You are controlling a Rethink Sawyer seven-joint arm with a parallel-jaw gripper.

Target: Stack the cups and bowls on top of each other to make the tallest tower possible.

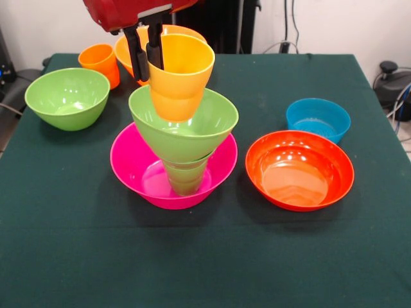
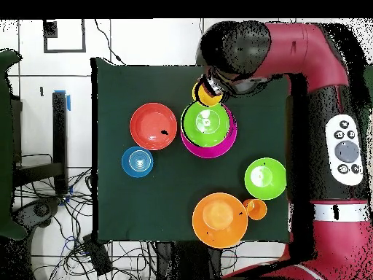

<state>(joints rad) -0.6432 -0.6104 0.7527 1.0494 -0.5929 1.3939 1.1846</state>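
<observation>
The tower stands at mid-table: a large pink bowl (image 1: 128, 160) holds a green cup (image 1: 186, 178), and a light green bowl (image 1: 192, 128) sits tilted on that cup. My gripper (image 1: 148, 69) is shut on the left rim of the yellow-orange cup (image 1: 183, 77), one finger inside and one outside. The cup hangs upright with its bottom above the near edge of the light green bowl; I cannot tell if it touches. In the overhead view the cup (image 2: 206, 93) and gripper (image 2: 213, 84) show at the edge of the green bowl (image 2: 206, 122), which sits over the pink bowl (image 2: 218, 151).
A second light green bowl (image 1: 67, 96) (image 2: 264, 178), an orange cup (image 1: 99, 61) (image 2: 255, 208) and an orange bowl (image 1: 125, 48) (image 2: 218, 219) stand near the robot's side. A red-orange bowl (image 1: 298, 170) (image 2: 153, 125) and a blue bowl (image 1: 318, 119) (image 2: 137, 161) stand beside the tower.
</observation>
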